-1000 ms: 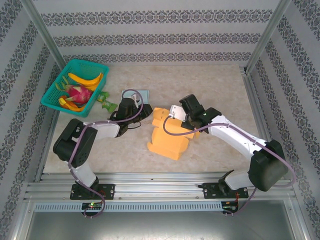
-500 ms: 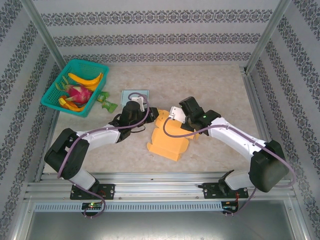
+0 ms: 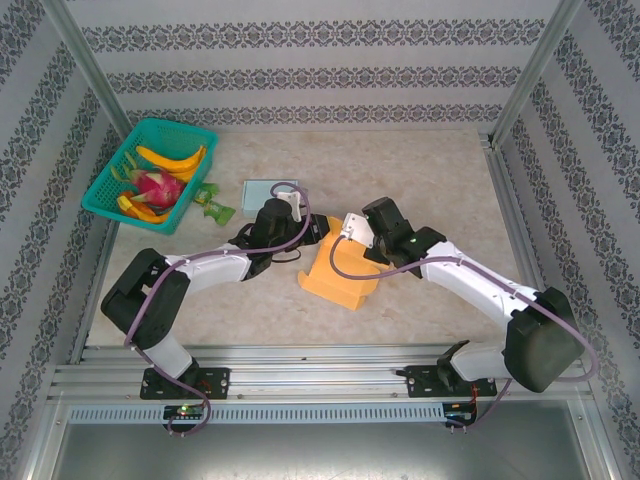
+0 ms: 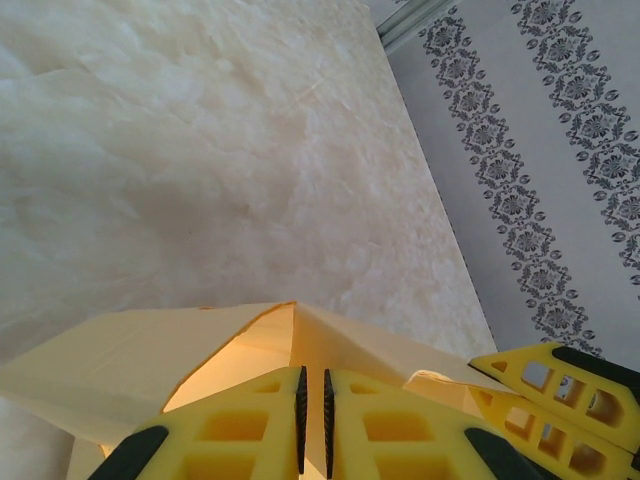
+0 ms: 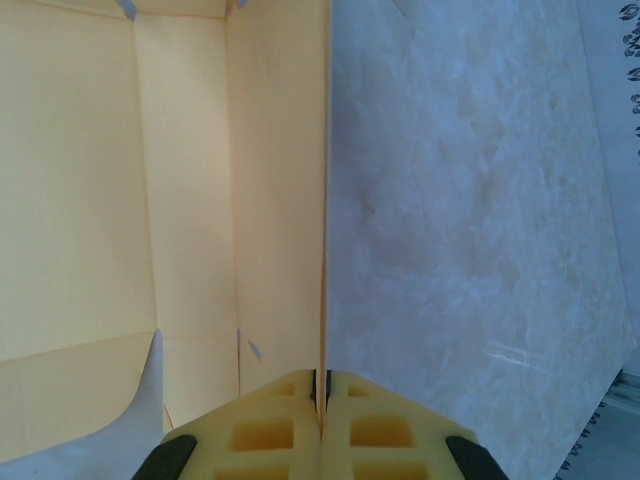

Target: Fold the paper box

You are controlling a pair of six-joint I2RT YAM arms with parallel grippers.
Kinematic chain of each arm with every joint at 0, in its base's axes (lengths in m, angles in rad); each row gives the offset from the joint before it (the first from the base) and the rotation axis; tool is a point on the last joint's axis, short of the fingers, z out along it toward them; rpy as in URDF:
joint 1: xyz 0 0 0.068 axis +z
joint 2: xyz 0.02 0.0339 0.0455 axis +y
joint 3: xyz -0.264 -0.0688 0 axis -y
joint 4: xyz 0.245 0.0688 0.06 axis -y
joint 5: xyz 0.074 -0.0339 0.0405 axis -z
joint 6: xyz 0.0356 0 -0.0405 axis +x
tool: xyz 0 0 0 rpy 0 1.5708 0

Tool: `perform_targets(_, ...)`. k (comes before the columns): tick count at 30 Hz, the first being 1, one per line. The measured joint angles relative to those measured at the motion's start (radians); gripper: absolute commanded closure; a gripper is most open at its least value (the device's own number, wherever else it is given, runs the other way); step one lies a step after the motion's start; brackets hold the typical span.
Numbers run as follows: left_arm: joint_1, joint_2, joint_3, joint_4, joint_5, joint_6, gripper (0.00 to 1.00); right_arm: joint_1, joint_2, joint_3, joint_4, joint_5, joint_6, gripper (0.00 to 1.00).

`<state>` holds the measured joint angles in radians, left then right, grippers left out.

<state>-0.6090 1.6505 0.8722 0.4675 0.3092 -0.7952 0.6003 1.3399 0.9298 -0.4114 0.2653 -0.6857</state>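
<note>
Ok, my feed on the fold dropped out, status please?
Left hand slightly open at paper box flap. Right hand shut on its side wall. Box part-folded. Nothing in the way; fruit basket off far left.

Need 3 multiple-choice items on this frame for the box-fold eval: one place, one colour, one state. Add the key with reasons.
1. Where does the green basket stand on the table?
A. far left corner
B. near right corner
C. centre, between the arms

2. What colour is the paper box?
A. blue
B. white
C. yellow-orange

3. What is the state of the right gripper?
A. open, above the box
B. shut on a thin wall of the box
C. shut on a banana

Key:
1 A: the top view shows the basket at the far left, away from both arms.
2 C: the box is yellow-orange in the top view.
3 B: the right wrist view shows the fingers pressed together with the box wall's edge between them.
</note>
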Motion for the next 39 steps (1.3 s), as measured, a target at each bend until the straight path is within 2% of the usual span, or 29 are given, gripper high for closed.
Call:
perform_targets(8,-0.001,-0.010,0.000,-0.048,-0.093,0.025,0.83,-0.017,0.039,-0.003,0.036,0.049,0.015,1.00)
perform_targets(14,-0.011,0.024,0.000,-0.015,-0.080,0.013,0.84,-0.095,0.066,0.000,0.034,0.037,0.062,1.00)
perform_targets(19,-0.034,0.064,0.000,-0.012,-0.079,0.010,0.84,-0.119,0.094,0.003,0.034,0.025,0.074,1.00)
perform_targets(24,-0.035,0.027,-0.005,-0.042,-0.160,0.035,0.83,-0.110,0.097,-0.004,0.072,0.037,0.035,1.00)
perform_targets(31,-0.003,-0.119,-0.087,-0.029,-0.290,0.215,0.81,-0.047,0.069,-0.126,0.307,0.088,-0.166,1.00)
perform_targets(37,0.037,-0.077,-0.235,0.161,-0.288,0.410,0.81,-0.034,0.061,-0.169,0.453,0.103,-0.323,1.00)
perform_targets(39,0.055,-0.032,-0.267,0.222,-0.266,0.461,0.85,-0.023,0.064,-0.182,0.498,0.119,-0.373,1.00)
